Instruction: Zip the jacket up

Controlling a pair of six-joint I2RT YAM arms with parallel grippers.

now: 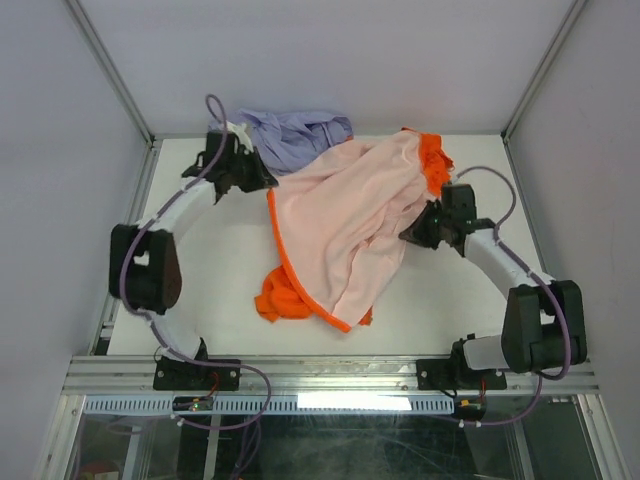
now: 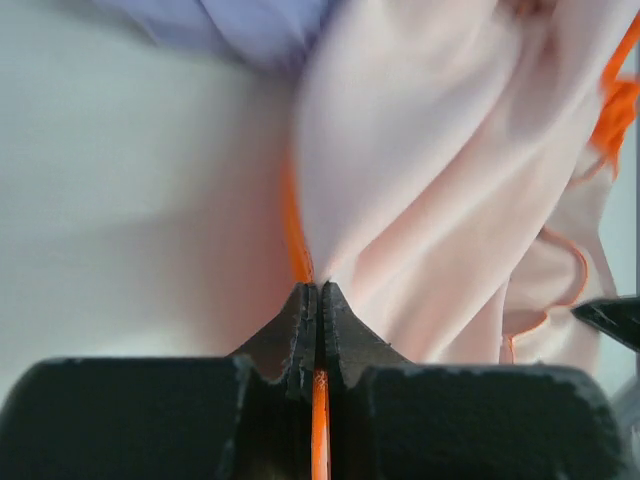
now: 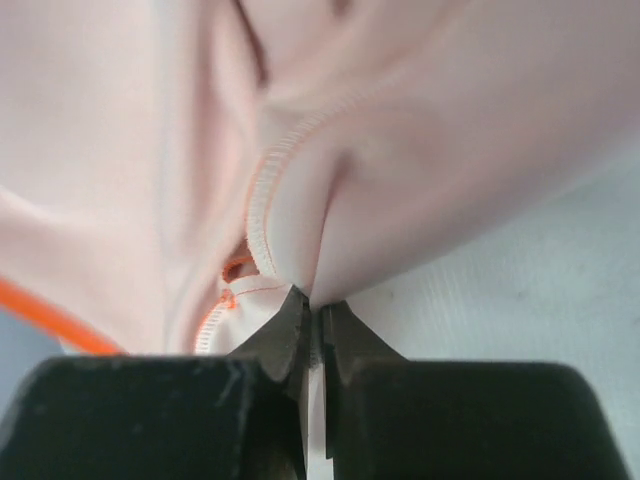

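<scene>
The jacket lies lining-up in the middle of the surface, with orange bunched at its near end. The left hand is pinched tight on its orange edge at the far left. The right hand is clamped on a pink fold opposite.

Orange jacket on white table

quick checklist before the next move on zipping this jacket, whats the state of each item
1. Left gripper holds the jacket: ok, jaws shut on its orange edge.
2. Right gripper holds it: ok, jaws shut on a pink fold.
3. Jacket spread flat: not ok, bunched, pink lining up.
4. Zipper slider found: cannot tell, none visible.
5. Purple cloth clear of jacket: not ok, they touch at the far side.
</scene>
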